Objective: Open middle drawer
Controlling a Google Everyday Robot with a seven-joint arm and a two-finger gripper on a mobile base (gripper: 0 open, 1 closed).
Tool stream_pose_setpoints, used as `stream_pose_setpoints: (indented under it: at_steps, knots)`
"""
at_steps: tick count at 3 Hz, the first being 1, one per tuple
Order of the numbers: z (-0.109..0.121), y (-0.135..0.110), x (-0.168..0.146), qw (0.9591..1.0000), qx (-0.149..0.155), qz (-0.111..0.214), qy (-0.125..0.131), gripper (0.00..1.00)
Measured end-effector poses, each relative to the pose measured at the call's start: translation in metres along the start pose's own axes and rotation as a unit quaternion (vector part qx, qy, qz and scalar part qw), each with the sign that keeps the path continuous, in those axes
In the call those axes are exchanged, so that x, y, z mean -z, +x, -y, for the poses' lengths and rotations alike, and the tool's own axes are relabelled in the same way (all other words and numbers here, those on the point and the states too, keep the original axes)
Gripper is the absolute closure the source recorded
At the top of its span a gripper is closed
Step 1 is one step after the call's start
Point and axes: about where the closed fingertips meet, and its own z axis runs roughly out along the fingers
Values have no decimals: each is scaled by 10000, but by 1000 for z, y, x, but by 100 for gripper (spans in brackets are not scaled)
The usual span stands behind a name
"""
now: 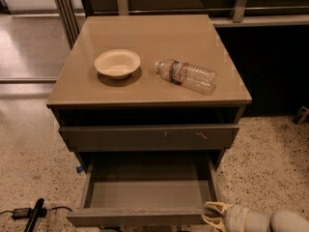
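The middle drawer (145,216) of the grey-brown cabinet is pulled out wide, and its empty grey box interior (147,190) shows. Its plain flat front runs along the bottom of the view. Above it sits the wider drawer front with pale scratch marks (149,137), closed. The lowest drawer is out of view. My gripper (212,215) is at the bottom right, its pale fingers at the right end of the open drawer's front. The white arm runs off toward the right edge.
On the cabinet top (149,37) stand a cream bowl (117,63) and a clear plastic bottle (186,75) lying on its side. A black cable and plug (29,212) lie on the speckled floor at the lower left. Metal rails and a dark shelf stand behind.
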Motion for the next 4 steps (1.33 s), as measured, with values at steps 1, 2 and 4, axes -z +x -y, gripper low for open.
stream_pose_setpoints:
  at_steps: [1, 2, 4]
  knots:
    - [0, 0, 0, 10000, 0, 0, 0, 41]
    - [0, 0, 0, 10000, 0, 0, -1, 9]
    - [0, 0, 0, 10000, 0, 1, -1, 0]
